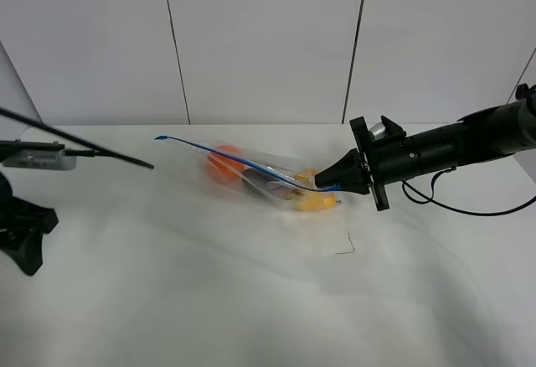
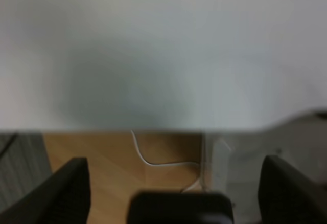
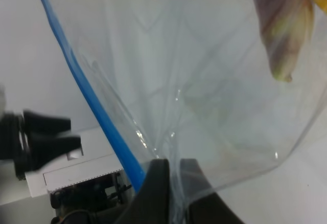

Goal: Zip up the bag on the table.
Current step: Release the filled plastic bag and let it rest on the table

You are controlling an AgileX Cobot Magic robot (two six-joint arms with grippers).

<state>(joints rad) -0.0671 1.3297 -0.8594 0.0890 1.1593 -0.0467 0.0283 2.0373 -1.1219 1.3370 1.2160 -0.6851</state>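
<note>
Lying near the middle of the worktop [image 1: 209, 292], the bag [image 1: 255, 178] is clamped at one end of its blue zipper strip [image 1: 234, 159] by the right hand [image 1: 324, 182]. The left hand [image 2: 173, 162] is moving fast by the worktop's edge, well apart from the bag, fingers [image 2: 69, 188] spread wide.

We see the clear, crinkly bag [image 1: 260, 181] lying mid-way across the white desk [image 1: 209, 292], blue zipper strip [image 1: 226, 157] along its raised edge, with orange, purple and yellow produce inside.
</note>
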